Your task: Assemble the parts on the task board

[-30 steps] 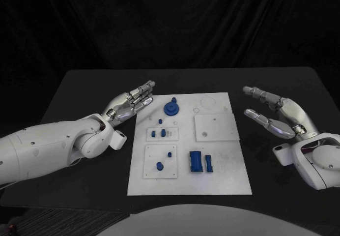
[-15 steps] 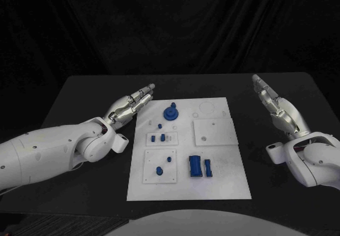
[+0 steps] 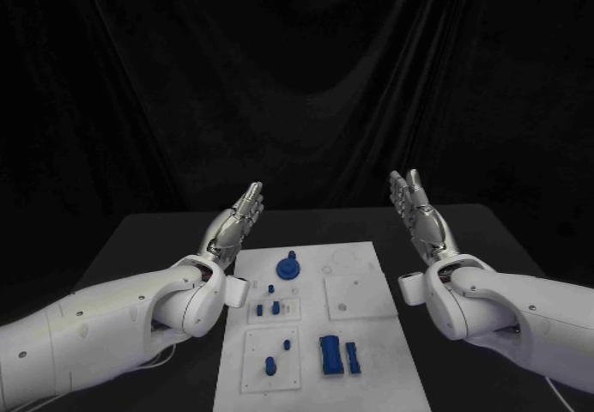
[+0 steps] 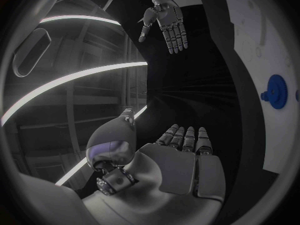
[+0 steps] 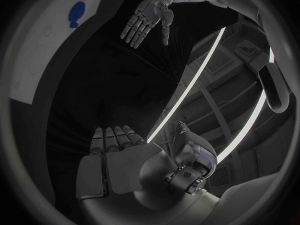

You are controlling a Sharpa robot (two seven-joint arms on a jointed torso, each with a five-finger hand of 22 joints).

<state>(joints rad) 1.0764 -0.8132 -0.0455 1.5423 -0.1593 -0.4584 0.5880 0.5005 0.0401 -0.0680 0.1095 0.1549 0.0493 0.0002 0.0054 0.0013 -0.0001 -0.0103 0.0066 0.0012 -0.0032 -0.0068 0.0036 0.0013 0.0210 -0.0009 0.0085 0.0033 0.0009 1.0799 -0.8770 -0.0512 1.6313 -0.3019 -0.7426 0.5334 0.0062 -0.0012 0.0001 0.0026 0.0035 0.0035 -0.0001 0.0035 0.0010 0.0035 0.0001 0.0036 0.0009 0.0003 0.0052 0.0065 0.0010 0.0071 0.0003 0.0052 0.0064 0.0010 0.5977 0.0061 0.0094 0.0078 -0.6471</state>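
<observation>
Head view: left hand (image 3: 237, 225) and right hand (image 3: 419, 216) both raised above the table's far edge, fingers straight and apart, holding nothing. White board (image 3: 322, 343) lies flat between the arms; blue parts (image 3: 336, 355) sit on it, round one (image 3: 287, 269) near the far end.

Left wrist view: own palm flat, empty; right hand (image 4: 165, 24) opposite, fingers spread.

Right wrist view: same, left hand (image 5: 145, 21) spread, empty.

Head camera overlooks the task board (image 3: 316, 335); both wrist cameras apparently share it
</observation>
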